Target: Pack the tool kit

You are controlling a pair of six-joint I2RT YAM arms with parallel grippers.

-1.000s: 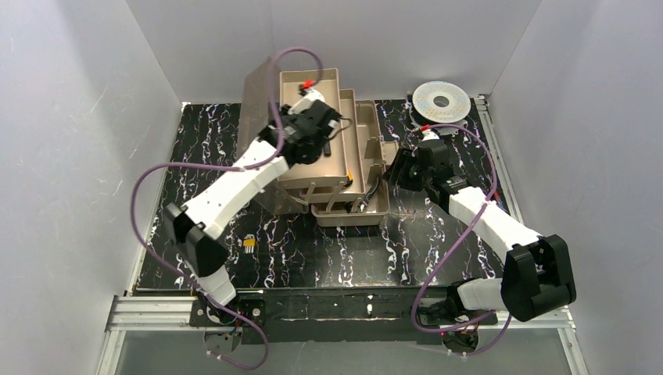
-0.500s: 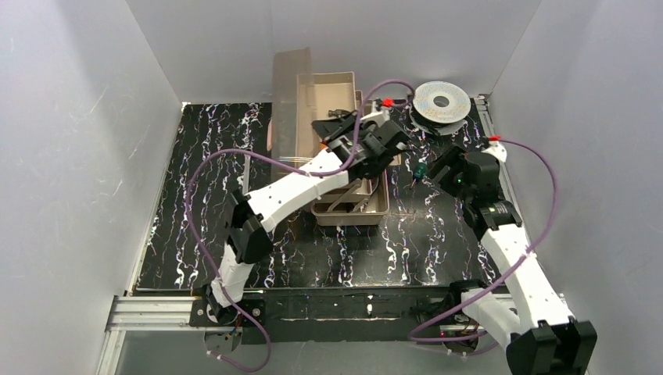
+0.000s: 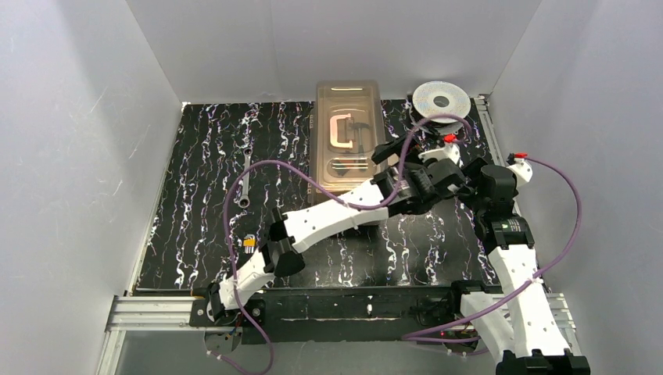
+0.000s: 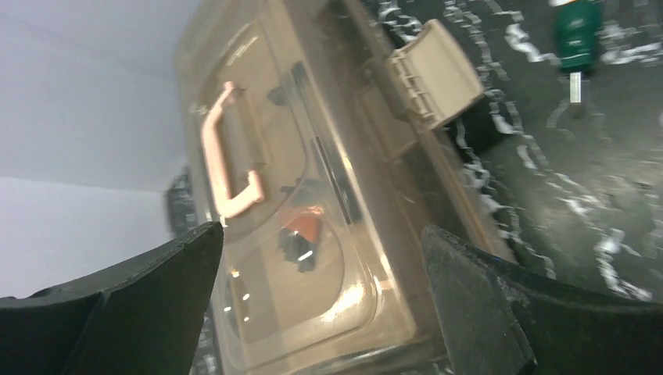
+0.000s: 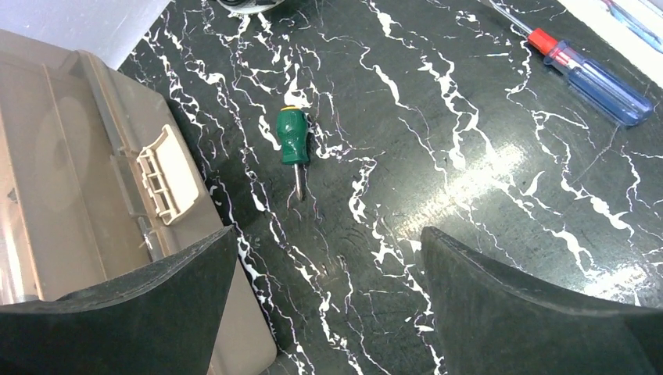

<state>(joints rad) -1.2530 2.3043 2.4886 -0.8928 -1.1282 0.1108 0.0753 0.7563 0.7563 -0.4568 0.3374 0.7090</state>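
Observation:
The tool kit's tan toolbox (image 3: 348, 168) stands closed at the back centre, its cream handle (image 3: 342, 130) on the translucent lid. My left gripper (image 4: 320, 312) is open over the box's lid, holding nothing. An orange tool (image 4: 302, 226) shows through the lid, and the side latch (image 4: 435, 72) stands flipped out. My right gripper (image 5: 328, 305) is open above the mat, just right of the toolbox (image 5: 70, 172). A stubby green screwdriver (image 5: 294, 139) lies on the mat ahead of it, and a blue-and-red screwdriver (image 5: 592, 76) further right.
A round silver-white spool (image 3: 442, 100) sits at the back right corner. A wrench (image 3: 245, 176) lies on the mat to the left, and a small yellow piece (image 3: 249, 243) near the front left. Both arms crowd together right of the box. White walls enclose the mat.
The toolbox's trays have folded in and its lid has shut. My left arm swung right across the box and its gripper opened. The right gripper opened wider and drew back.

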